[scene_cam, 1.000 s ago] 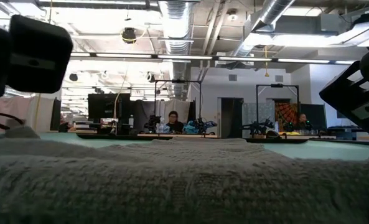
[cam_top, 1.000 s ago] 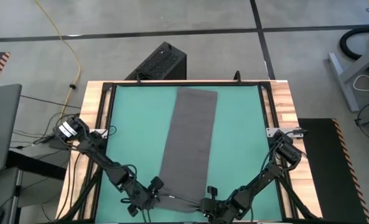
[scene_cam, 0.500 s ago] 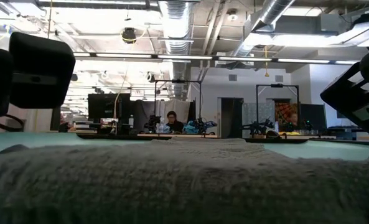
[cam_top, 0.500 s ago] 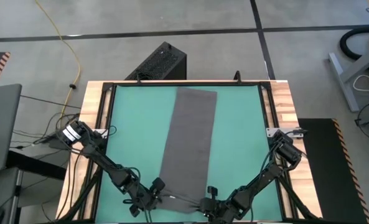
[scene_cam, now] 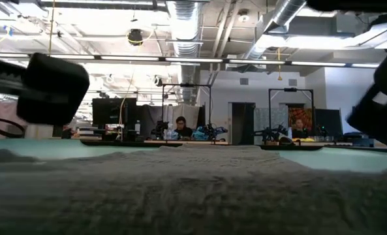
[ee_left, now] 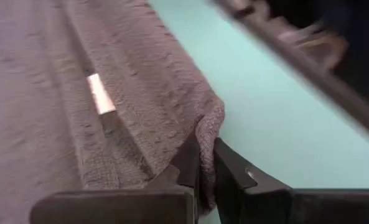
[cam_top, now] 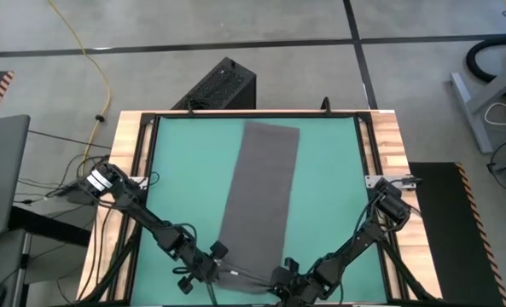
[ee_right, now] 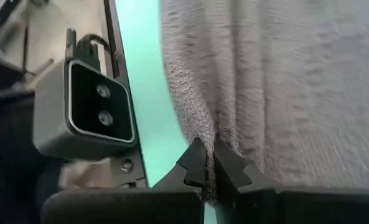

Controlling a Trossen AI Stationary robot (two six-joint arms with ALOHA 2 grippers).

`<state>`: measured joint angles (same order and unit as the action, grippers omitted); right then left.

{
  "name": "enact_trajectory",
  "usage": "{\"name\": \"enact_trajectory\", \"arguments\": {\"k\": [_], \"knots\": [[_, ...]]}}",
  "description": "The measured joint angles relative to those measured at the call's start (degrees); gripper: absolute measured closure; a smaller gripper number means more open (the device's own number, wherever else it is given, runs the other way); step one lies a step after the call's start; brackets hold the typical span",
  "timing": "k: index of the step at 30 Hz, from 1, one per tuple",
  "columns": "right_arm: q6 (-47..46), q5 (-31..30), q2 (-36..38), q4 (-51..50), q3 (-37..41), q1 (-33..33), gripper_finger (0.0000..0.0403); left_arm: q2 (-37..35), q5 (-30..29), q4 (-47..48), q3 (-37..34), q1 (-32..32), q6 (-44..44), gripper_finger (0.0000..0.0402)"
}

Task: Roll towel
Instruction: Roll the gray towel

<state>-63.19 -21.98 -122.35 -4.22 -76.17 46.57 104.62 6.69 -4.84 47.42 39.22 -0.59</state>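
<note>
At the near edge of the table, my left gripper point(ee_left: 200, 167) is pinched tight on one near corner of the towel point(cam_top: 258, 200); my right gripper point(ee_right: 209, 165) is likewise clamped on the other near corner. Towel lies flat lengthwise down the green mat point(cam_top: 180, 170), white tag point(ee_left: 101, 94) near my left fingers point(ee_left: 231, 168)

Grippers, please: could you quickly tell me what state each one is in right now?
Left gripper: closed on a near corner of the dark grey rectangular cloth towel.
Right gripper: closed on the towel's other near corner.
</note>
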Motion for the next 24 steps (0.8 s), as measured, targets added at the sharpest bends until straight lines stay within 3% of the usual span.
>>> {"name": "enact_trajectory", "arguments": {"k": [8, 12, 18, 24], "knots": [[-3.86, 1.00, 2.08, 0.47, 0.10, -0.55, 0.0378, -2.38, 15.93, -1.80, -0.21, -2.42, 2.81, 0.0399], [-7.84, 0.81, 2.12, 1.54, 0.66, -0.95, 0.0379, -2.43, 20.34, -11.56, -4.62, -2.85, 6.94, 0.0400], [-17.66, 2.63, 2.10, 7.18, 3.32, -2.46, 0.0380, -2.45, 17.56, -31.90, -15.79, -3.23, 20.94, 0.0400], [-25.18, 6.07, 2.11, 4.41, 3.37, -4.64, 0.0380, -2.74, 14.70, -35.04, -18.10, -3.32, 27.68, 0.0369]]}}
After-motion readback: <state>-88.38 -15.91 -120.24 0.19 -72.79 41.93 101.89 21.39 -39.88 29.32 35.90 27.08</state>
